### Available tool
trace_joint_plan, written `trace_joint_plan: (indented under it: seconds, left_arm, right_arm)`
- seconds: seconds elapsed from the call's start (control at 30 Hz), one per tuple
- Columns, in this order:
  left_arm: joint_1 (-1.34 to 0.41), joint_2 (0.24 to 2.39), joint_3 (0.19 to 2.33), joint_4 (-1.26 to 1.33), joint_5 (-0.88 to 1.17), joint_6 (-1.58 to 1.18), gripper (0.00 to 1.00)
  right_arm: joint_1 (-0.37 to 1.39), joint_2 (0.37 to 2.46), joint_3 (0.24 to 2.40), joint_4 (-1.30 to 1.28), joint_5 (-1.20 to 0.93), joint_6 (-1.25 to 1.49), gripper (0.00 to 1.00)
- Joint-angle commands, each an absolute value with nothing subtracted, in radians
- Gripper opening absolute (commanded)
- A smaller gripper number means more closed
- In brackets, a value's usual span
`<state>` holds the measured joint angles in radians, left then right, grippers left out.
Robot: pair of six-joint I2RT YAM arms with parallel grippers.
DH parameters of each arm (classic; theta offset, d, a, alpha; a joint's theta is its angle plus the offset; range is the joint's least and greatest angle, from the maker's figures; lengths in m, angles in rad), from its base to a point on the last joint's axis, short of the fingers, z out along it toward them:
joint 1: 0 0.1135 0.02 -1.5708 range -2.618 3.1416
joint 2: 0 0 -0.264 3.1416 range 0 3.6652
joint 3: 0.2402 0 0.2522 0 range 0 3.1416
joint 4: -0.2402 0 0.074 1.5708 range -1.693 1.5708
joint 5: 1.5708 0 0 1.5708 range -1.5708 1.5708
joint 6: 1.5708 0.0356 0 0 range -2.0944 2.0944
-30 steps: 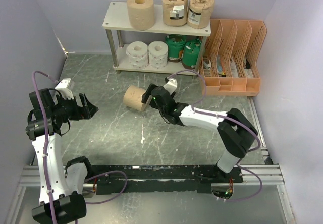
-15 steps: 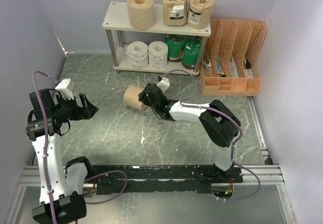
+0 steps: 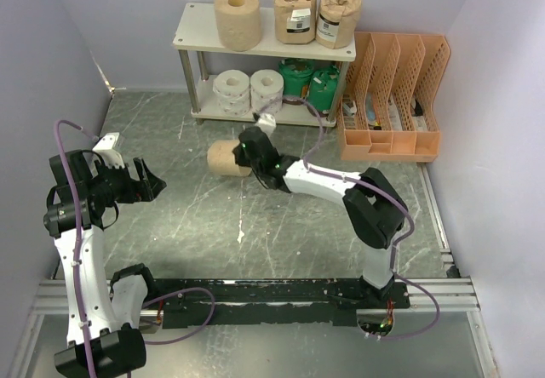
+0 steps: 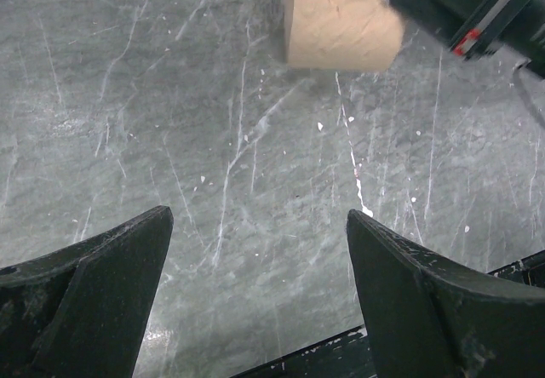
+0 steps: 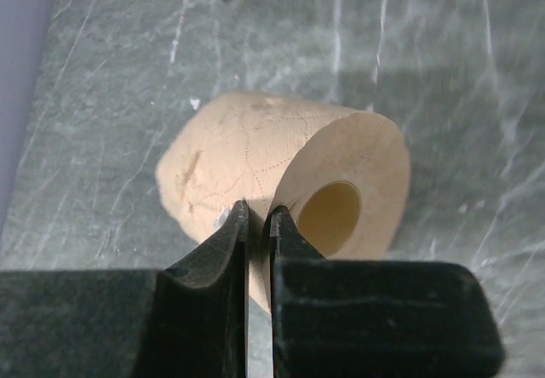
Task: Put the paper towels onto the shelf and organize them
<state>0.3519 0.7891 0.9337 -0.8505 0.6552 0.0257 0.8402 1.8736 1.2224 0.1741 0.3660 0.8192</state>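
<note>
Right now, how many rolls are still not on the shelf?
Just one. Done: seven rolls sit on the shelf, three on top, four below. In hand: the right gripper is shut, seemingly pinching the rim of the last tan roll, lying on its side on the table. Left: lift it up beside its twin. The left gripper hangs open.

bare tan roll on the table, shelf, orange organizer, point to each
bare tan roll [image 3: 223,158], top view, its curved side
shelf [image 3: 194,31], top view, left end of upper board
orange organizer [image 3: 392,150], top view, front wall
</note>
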Motion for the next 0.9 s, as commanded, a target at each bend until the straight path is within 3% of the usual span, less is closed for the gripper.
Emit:
trace_joint_plan:
  seconds: [0.0, 0.17, 0.37, 0.6, 0.87]
  left_arm:
    - [0.363, 0.777, 0.929, -0.848, 0.674, 0.032, 0.95]
    - [0.363, 0.731, 0.929, -0.842, 0.659, 0.023, 0.95]
    - [0.362, 0.723, 0.930, -0.844, 0.654, 0.023, 0.95]
    - [0.363, 0.735, 0.930, -0.843, 0.656, 0.023, 0.95]
    - [0.368, 0.726, 0.931, -0.843, 0.656, 0.023, 0.95]
  right_arm:
    - [0.888, 1.810, 1.538, -0.048, 0.397, 0.423, 0.00]
    - [0.976, 1.901, 1.928, -0.308, 0.531, -0.002, 0.00]
    - [1.063, 2.013, 2.274, -0.448, 0.517, -0.435, 0.00]
    - [1.118, 2.143, 2.463, -0.373, 0.588, -0.868, 0.00]
    - [1.063, 2.236, 2.500, 0.043, 0.595, -1.129, 0.00]
